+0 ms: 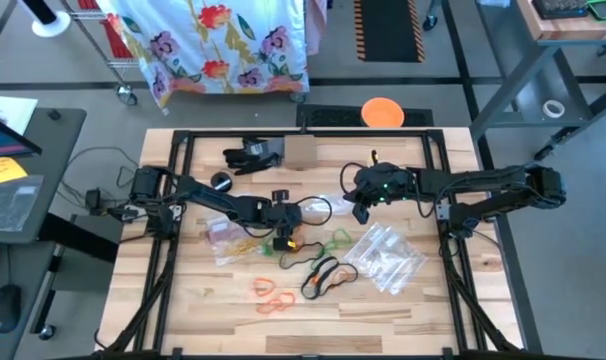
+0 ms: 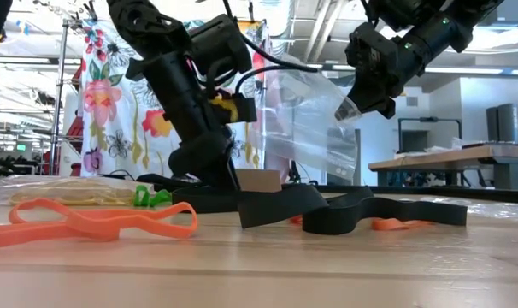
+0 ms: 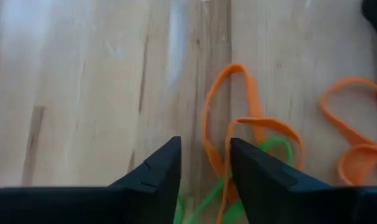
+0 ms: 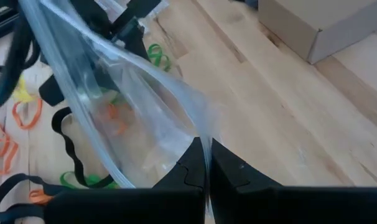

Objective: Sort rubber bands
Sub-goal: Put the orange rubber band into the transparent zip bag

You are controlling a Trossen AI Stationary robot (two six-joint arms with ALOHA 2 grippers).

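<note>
Your thin flexible rubber bands (image 1: 313,268) lie scattered over the middle of the pale wooden table (image 1: 433,310): flat orange loops (image 1: 268,297) nearest the front edge, black loops (image 1: 325,276) beside them, green ones (image 1: 335,240) further in, and a yellowish bunch (image 1: 245,245) lying on a clear bag to the left. In the left wrist view an orange loop (image 3: 229,134) is stretched long, running away from the fingers, with a green strand (image 3: 272,148) tangled under it. No writing on the bands or bags can be read.

Your left gripper (image 3: 204,171) is down on the table by this cluster, its fingers partly apart with the orange and green strands running between them; you cannot tell whether they are pinched. Your right gripper (image 4: 206,167) is raised behind the bands, fingers pressed together on the edge of a clear plastic zip bag (image 4: 132,93) that hangs open from it. A second clear bag (image 1: 388,255) lies flat to the right, and a brown cardboard box (image 1: 300,151) sits at the back.
</note>
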